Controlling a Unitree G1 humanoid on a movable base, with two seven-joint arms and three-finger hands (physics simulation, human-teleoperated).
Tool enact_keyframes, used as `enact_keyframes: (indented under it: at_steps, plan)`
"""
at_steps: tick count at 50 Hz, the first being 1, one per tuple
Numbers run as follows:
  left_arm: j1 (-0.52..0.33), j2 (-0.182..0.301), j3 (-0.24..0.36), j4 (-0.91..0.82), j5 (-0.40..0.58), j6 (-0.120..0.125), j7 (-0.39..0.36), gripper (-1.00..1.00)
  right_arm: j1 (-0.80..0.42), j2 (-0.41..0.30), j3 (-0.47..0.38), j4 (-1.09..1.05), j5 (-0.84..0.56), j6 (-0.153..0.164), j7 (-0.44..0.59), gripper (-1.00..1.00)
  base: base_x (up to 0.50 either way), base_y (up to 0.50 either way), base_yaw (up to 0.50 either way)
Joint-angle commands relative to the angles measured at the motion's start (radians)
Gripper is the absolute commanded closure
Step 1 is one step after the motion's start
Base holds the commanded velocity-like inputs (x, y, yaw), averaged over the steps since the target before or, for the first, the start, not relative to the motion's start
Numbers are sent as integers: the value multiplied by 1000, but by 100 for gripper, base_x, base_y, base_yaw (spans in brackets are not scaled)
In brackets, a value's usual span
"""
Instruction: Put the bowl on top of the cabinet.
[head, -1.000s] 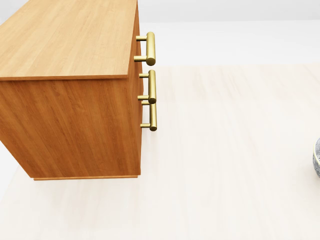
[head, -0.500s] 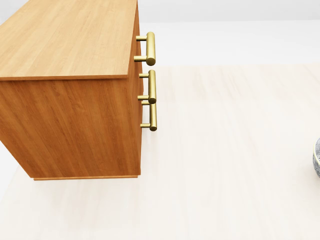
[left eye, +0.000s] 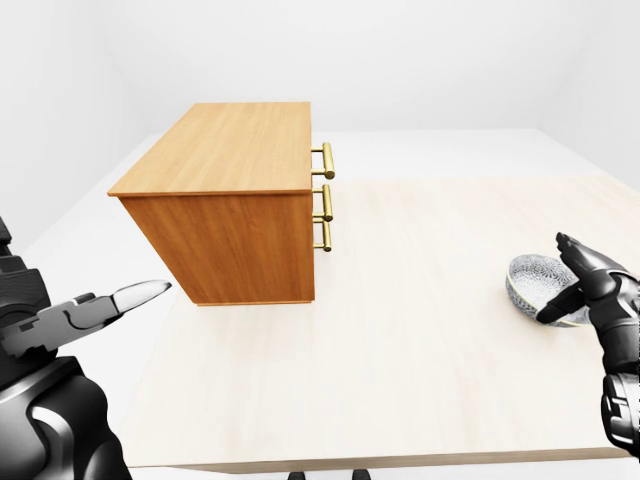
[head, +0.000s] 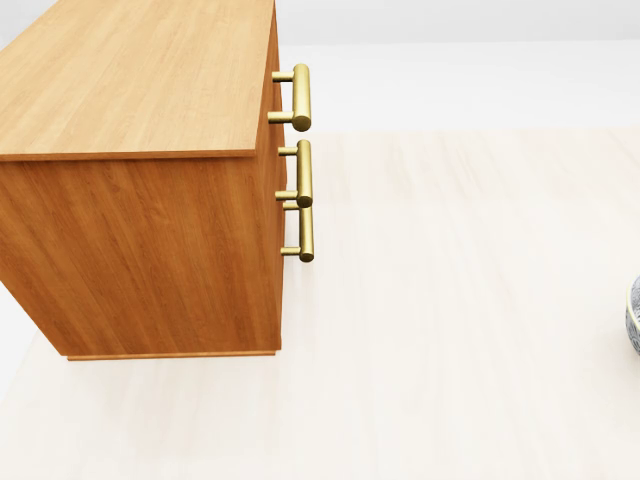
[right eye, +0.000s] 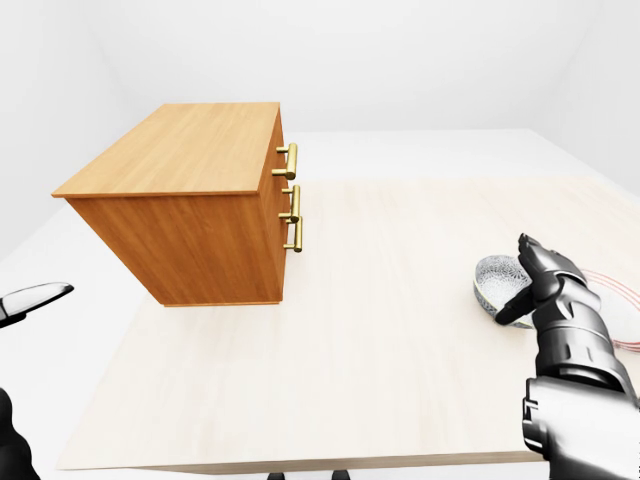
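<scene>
The wooden cabinet stands on the pale table at the upper left, its flat top bare and its brass handles facing right. The patterned grey-and-white bowl sits on the table at the right; the head view catches only a sliver of the bowl at its right edge. My right hand is open at the bowl's right rim, one finger above and the thumb below; whether they touch I cannot tell. My left hand is open at the lower left, short of the cabinet.
The table ends in a near edge along the bottom of the eye views. A pink-rimmed flat thing lies right of the bowl, partly behind my right arm. White floor and walls surround the table.
</scene>
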Motion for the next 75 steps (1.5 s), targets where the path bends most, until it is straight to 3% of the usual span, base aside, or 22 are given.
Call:
enact_keyframes:
  at_steps: [1,19,46,47,48,75]
  plan:
    - [6,1,-1,-13,-25,0,-22,-100,25,43,19,35,18,-9,-42,-100,0,0,0]
    - [6,2,-1,-15,-26,0,-22,-100,54,84,36,70,36,-15,-80,-100,0,0,0]
    - [11,-5,-12,-9,-14,0,-25,-100,152,152,47,124,79,-53,-147,-100,0,0,0]
    - [11,-6,-13,-8,-13,0,-25,-100,154,151,46,124,81,-57,-146,16,0,0,0]
    - [11,-6,-12,-7,-13,0,-26,-100,154,150,45,123,85,-60,-144,100,0,0,0]
    - [9,-3,-10,1,-16,0,-26,-100,118,142,53,113,73,-59,-145,100,0,0,0]
